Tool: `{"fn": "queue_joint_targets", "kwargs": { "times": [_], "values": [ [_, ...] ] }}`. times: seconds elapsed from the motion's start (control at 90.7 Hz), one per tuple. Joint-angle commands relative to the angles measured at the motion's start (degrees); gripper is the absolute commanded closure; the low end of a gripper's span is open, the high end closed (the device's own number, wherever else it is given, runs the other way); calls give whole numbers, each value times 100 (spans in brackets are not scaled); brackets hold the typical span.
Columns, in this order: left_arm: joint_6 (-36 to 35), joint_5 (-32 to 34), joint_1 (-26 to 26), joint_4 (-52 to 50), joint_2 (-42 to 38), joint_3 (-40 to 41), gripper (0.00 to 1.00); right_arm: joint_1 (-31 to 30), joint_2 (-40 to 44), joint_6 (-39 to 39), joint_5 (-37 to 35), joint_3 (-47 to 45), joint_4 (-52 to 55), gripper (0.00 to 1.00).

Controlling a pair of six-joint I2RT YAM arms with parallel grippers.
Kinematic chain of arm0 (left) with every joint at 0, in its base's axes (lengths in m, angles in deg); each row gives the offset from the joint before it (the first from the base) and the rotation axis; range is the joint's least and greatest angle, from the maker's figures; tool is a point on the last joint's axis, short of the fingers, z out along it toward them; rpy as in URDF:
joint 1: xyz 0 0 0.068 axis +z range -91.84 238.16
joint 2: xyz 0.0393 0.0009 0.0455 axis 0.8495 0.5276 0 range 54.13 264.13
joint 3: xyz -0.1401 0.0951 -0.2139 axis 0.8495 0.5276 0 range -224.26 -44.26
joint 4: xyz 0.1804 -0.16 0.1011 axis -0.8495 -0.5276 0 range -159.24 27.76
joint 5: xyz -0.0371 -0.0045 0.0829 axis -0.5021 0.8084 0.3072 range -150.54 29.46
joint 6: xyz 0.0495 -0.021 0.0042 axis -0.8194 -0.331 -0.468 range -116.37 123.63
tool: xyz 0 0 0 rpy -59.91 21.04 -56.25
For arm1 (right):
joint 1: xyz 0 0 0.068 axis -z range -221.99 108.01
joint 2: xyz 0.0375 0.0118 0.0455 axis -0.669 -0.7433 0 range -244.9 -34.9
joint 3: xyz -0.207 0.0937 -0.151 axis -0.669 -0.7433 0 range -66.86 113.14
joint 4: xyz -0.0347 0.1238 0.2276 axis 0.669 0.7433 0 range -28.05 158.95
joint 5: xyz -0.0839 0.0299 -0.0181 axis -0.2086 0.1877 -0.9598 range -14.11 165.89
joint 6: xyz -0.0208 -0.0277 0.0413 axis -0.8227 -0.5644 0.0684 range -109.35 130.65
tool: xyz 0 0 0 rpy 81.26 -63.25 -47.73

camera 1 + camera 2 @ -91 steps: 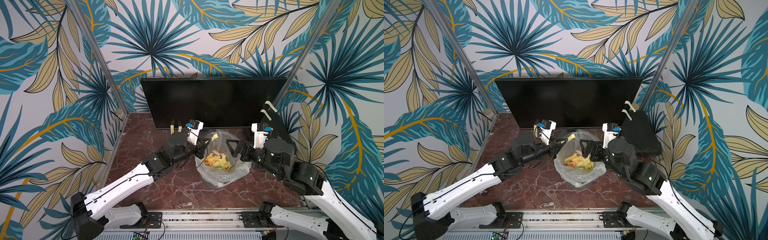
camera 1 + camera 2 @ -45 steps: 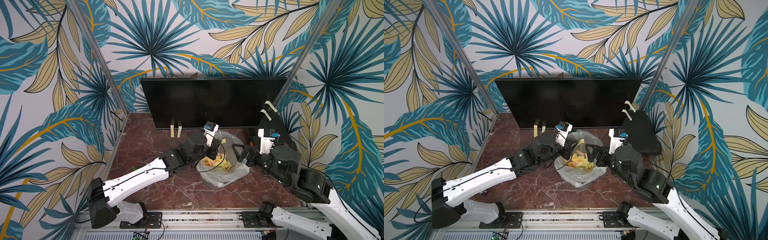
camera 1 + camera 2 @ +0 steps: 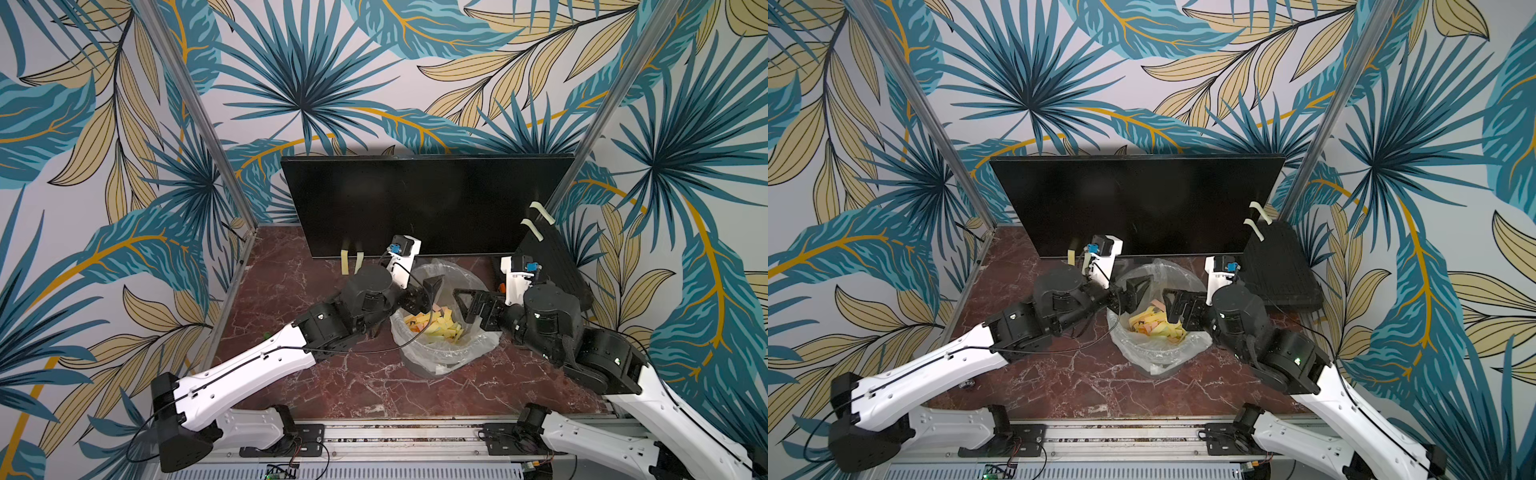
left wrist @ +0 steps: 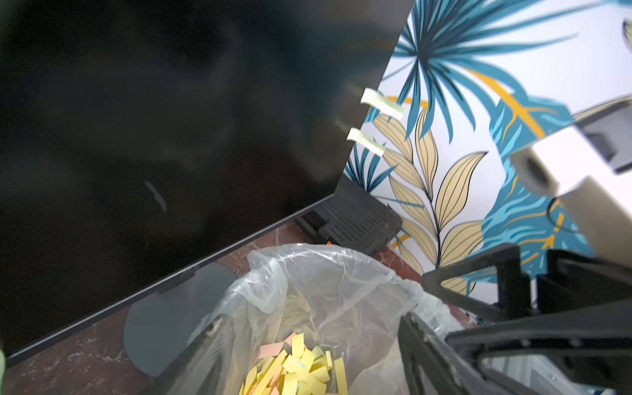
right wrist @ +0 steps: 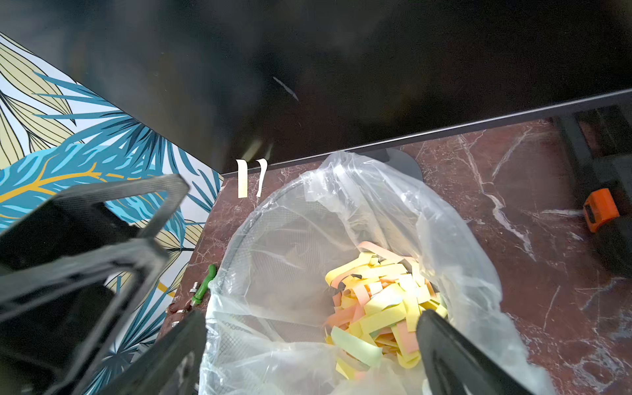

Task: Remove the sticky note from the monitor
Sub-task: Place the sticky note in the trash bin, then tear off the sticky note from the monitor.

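Note:
The monitor [image 3: 419, 203] [image 3: 1133, 203] stands at the back on its grey disc base [image 4: 160, 325]. Two pale sticky notes [image 3: 351, 262] [image 5: 251, 178] hang from its lower edge near the left corner. Two more sticky notes [image 3: 538, 218] [image 4: 372, 119] stick out from its right edge. My left gripper [image 3: 422, 297] [image 4: 314, 355] is open over the lined bin [image 3: 440, 357], nothing between its fingers. My right gripper [image 3: 467, 305] [image 5: 314, 352] is open over the same bin from the other side, empty too.
The bin's clear bag [image 3: 1158, 353] holds several yellow and orange paper strips [image 5: 379, 301]. A ribbed black case [image 3: 552, 257] leans at the right, beside the monitor. An orange-and-black tool [image 5: 600, 208] lies near it. A small green tool [image 5: 203, 284] lies left of the bin.
My left gripper held a yellow strip above the bin and opened; the strip has left its fingers. The right arm shifted slightly and stayed open.

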Motion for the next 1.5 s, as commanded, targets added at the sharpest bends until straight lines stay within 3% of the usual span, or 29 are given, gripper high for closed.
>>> {"fn": "queue_joint_targets", "kwargs": {
  "times": [0.0,0.066,0.342,0.695,0.838,1.102,1.488],
  "values": [
    [-96,461,16,239,-376,223,6,24,-64,-149,124,197,-47,1],
    [-112,592,72,174,-583,367,0,16,-141,-167,160,264,-78,1],
    [423,697,871,305,-1606,1497,0,27,-597,-301,541,671,-204,1],
    [1476,-167,2412,900,-2748,3324,0,25,-1333,-313,1207,1017,-607,1],
    [2002,-911,3130,1631,-2961,4138,0,26,-1583,-345,1439,1180,-720,1],
    [2994,-2367,4437,3518,-2397,5185,0,24,-2096,-273,1975,1407,-985,1],
    [3502,-3595,5128,5298,-618,4938,0,-14,-2784,-26,2655,1701,-1430,4]
  ]
}}
